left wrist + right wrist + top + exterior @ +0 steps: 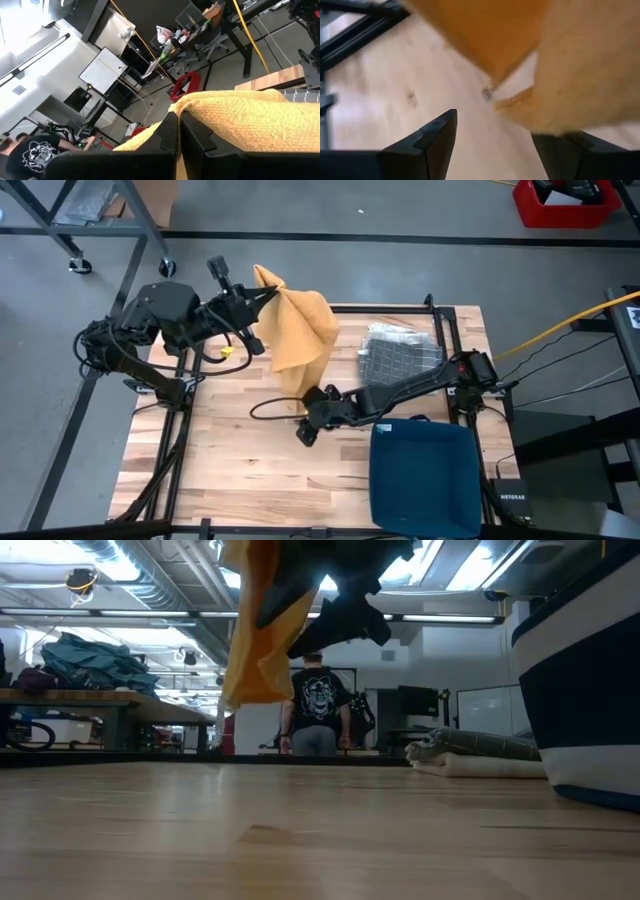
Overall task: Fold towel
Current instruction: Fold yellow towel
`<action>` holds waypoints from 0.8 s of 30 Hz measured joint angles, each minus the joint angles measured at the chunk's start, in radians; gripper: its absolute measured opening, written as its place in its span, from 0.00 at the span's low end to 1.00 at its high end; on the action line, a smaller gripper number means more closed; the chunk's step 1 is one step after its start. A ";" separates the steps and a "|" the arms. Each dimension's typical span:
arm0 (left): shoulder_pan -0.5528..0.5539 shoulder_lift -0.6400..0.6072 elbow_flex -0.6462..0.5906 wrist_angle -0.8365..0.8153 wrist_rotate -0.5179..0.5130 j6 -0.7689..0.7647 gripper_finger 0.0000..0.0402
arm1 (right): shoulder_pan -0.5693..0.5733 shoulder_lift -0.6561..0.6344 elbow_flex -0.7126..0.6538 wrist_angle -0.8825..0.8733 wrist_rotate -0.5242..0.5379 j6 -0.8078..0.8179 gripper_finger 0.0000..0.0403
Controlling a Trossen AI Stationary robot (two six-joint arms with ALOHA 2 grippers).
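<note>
The yellow towel (300,330) hangs upper centre of the high view, one corner pinched in the left tool (262,300), clear of the desk (220,440). The right tool (310,415), spread wide below, should close squarely on the dangling lower corner before any spreading.

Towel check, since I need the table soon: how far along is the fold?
Done: the left gripper is shut on a corner of the yellow towel and holds it up off the table. In hand: the open right gripper sits by the hanging lower edge, not gripping it. Left: no fold shows yet, so all the folding remains.
</note>
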 joint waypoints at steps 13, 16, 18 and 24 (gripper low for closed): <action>0.000 0.000 0.000 0.001 0.000 0.026 0.00 | 0.030 0.001 -0.001 -0.001 -0.235 0.089 0.62; 0.000 0.000 0.000 0.001 0.000 0.021 0.00 | 0.061 0.000 -0.001 0.019 -0.216 0.096 0.62; 0.000 0.000 0.000 0.001 0.000 0.021 0.00 | 0.081 0.000 -0.001 0.025 -0.161 0.096 0.62; 0.000 0.000 0.000 0.001 0.000 -0.020 0.00 | 0.118 0.000 -0.001 0.029 0.200 0.088 0.62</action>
